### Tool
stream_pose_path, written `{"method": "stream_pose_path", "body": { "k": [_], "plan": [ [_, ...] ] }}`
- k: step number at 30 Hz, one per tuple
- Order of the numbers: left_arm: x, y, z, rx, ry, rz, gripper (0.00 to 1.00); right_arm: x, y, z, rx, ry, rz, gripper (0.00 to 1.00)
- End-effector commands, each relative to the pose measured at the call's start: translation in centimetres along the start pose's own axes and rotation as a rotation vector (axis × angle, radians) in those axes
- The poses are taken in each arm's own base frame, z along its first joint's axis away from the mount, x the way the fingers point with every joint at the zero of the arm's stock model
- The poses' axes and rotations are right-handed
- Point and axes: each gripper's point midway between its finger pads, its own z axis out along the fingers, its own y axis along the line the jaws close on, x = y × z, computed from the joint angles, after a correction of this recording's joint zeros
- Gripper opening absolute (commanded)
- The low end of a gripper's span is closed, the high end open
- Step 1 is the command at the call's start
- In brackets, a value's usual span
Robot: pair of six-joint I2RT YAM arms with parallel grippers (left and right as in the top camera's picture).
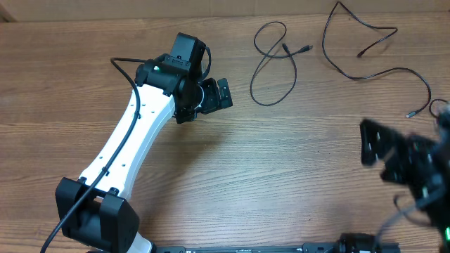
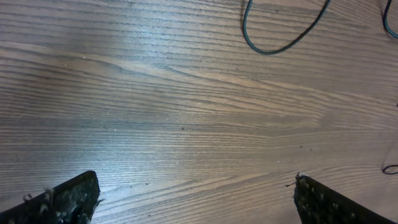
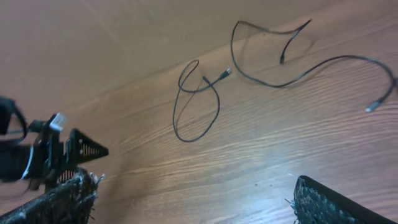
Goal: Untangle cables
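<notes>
Separately lie a looped black cable (image 3: 219, 106) and a longer wavy cable (image 3: 348, 57).

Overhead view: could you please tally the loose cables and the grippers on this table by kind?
Thin black cables: 3 (looped cable, long cable, cable at the right edge)
Grippers, both open: 2 (left gripper, right gripper)
Total: 5

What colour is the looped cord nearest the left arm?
Black. The thin looped cord shows best in the overhead view, against the brown wooden table.
</notes>
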Motion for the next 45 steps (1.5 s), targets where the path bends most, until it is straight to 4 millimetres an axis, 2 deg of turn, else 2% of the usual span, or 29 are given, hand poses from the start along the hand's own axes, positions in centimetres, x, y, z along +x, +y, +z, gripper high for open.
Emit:
{"method": "stream_pose_path", "body": {
  "k": [1,4,8,11,15,17,19,21,25,35,40,45],
  "plan": [
    [-0.4,-0.3,-0.9,0.010,-0.025,0.028,0.99,1.3,-0.7,-1.8,0.018,-0.045,-0.024,1.00],
    [-0.3,-0.3,-0.9,0.010,-0.025,0.027,1.00,3.1,-1.3,-2.1,0.010,-0.065,-0.026,1.00],
    [-0.4,-0.3,-0.9,0.010,-0.025,0.027,1.00,5.0,-1.7,-0.7,-0.043,-0.129,-0.024,1.00],
    [-0.4,-0.3,-0.9,0.010,-0.025,0.027,1.00,5.7,-0.5,1.7,-0.181,-0.204,-0.023,1.00],
    [-0.4,-0.3,-0.9,0.010,-0.025,0.027,1.00,6.6,-0.3,7.0,-0.294,-0.234,0.029,1.00],
    [-0.4,-0.3,-0.9,0.010,-0.025,0.027,0.99,6.8,-0.1,8.8,-0.337,-0.261,0.024,1.00],
    [-0.4,-0.3,-0.9,0.010,-0.025,0.027,1.00,6.8,-0.7,10.7,-0.341,-0.305,0.015,1.00],
    [-0.4,-0.3,-0.9,0.010,-0.025,0.027,1.00,7.3,-2.2,12.6,-0.288,-0.328,0.028,1.00],
    [-0.4,-0.3,-0.9,0.010,-0.025,0.027,1.00,9.9,-5.2,15.7,-0.166,-0.263,0.067,1.00],
    [-0.4,-0.3,-0.9,0.010,-0.025,0.028,1.00,15.3,-7.9,18.8,-0.052,-0.029,0.116,1.00],
    [-0.4,-0.3,-0.9,0.010,-0.025,0.028,1.00,18.5,-9.2,19.3,0.007,0.109,0.143,1.00],
    [-0.4,-0.3,-0.9,0.010,-0.025,0.027,1.00,20.5,-9.9,19.4,0.043,0.193,0.159,1.00]
  ]
}}
